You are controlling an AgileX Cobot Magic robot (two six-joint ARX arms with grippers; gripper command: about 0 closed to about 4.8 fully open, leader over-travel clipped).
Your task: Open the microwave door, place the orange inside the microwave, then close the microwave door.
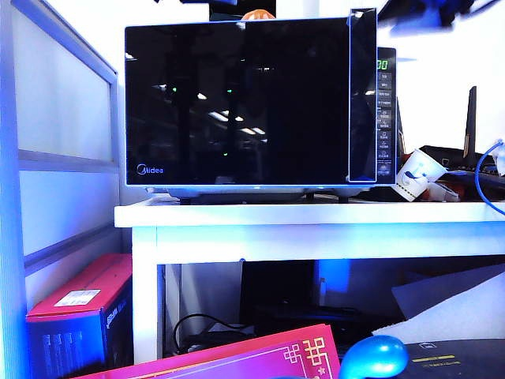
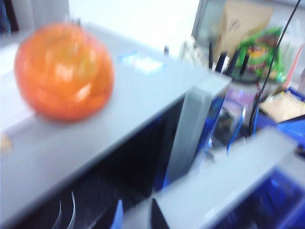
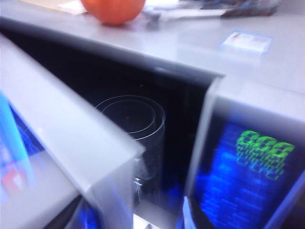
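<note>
Exterior view: we saw the microwave (image 1: 260, 106) standing on a white table (image 1: 316, 215), its glossy black door (image 1: 237, 103) swung slightly ajar. The orange (image 1: 258, 14) sat on the microwave's top, only its upper curve peeking above the roof; it was not inside. From the right wrist camera we looked down through the gap beside the door (image 3: 71, 143) into the dark cavity, where a clear glass cup stood upright, and the green display (image 3: 264, 150) glowed beside it. The left wrist camera, blurred, showed the orange (image 2: 64, 71) resting on the grey top panel. We could not make out either gripper clearly, so we could not tell how far the left or right claw stood open, or whether either held anything.
</note>
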